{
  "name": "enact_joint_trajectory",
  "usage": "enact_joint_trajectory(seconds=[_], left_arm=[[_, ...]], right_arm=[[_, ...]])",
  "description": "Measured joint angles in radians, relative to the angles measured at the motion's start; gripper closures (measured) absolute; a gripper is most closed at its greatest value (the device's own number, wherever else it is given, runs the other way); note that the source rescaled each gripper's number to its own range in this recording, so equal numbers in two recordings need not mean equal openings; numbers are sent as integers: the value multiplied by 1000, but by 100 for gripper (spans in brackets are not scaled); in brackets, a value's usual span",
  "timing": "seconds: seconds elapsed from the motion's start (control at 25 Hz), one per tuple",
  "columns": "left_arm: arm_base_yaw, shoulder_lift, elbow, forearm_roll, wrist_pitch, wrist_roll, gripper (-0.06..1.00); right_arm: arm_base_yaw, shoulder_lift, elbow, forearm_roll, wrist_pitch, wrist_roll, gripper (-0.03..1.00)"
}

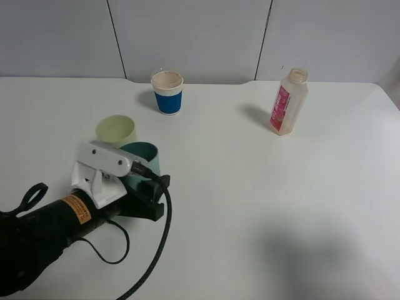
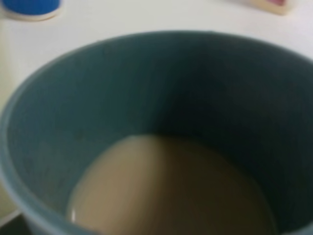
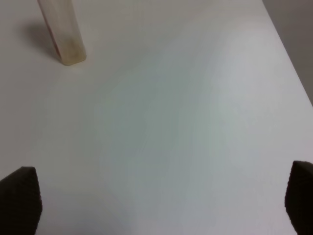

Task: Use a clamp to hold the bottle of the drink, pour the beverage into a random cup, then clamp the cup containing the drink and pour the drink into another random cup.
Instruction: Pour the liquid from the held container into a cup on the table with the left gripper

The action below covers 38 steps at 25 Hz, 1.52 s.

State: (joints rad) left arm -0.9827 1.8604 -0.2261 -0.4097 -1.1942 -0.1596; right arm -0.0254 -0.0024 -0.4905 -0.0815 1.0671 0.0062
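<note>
The teal cup [image 1: 142, 157] sits between the jaws of my left gripper [image 1: 136, 182], which is shut on it at the left front of the table. In the left wrist view the cup's dark inside [image 2: 161, 98] fills the picture, with pale beige beverage [image 2: 171, 191] in its bottom. The pale yellow-green cup [image 1: 116, 130] stands just behind it and to the left, close by. The bottle [image 1: 289, 101] is upright at the back right, uncapped, with little liquid showing. My right gripper [image 3: 159, 200] is open over bare table; the bottle's base [image 3: 63, 39] lies beyond it.
A blue-sleeved paper cup [image 1: 167, 92] stands at the back middle, near the wall. A black cable [image 1: 156, 250] trails from the left arm across the front of the white table [image 1: 262, 206]. The right arm is out of the high view.
</note>
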Motion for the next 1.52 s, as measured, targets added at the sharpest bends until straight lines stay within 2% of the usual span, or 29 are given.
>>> enact_joint_trajectory(seconds=[0.12,0.32,0.56,0.64,0.72,0.88,0.96,1.0,1.24,1.44,1.48,1.52], left_arm=[[0,-16,31,-32,0,0,94],[0,-54,111,-140,-1,0,94],[0,-73,146,-188,0,0,94],[0,-85,186,-252,1,0,94],[0,-98,196,-270,1,0,94],[0,-146,214,-318,0,48,94],[0,-171,223,-357,-2,103,94],[0,-189,226,-401,-2,154,94],[4,-195,226,-480,-2,216,94],[104,-195,226,-456,-2,222,94],[143,-195,226,-429,-2,223,94],[242,-195,226,-323,-2,224,94]], right_arm=[[0,0,0,0,0,0,-3],[0,0,0,0,0,0,-3],[0,0,0,0,0,0,-3],[0,0,0,0,0,0,-3],[0,0,0,0,0,0,-3],[0,0,0,0,0,0,-3],[0,0,0,0,0,0,-3],[0,0,0,0,0,0,-3],[0,0,0,0,0,0,-3],[0,0,0,0,0,0,-3],[0,0,0,0,0,0,-3],[0,0,0,0,0,0,-3]])
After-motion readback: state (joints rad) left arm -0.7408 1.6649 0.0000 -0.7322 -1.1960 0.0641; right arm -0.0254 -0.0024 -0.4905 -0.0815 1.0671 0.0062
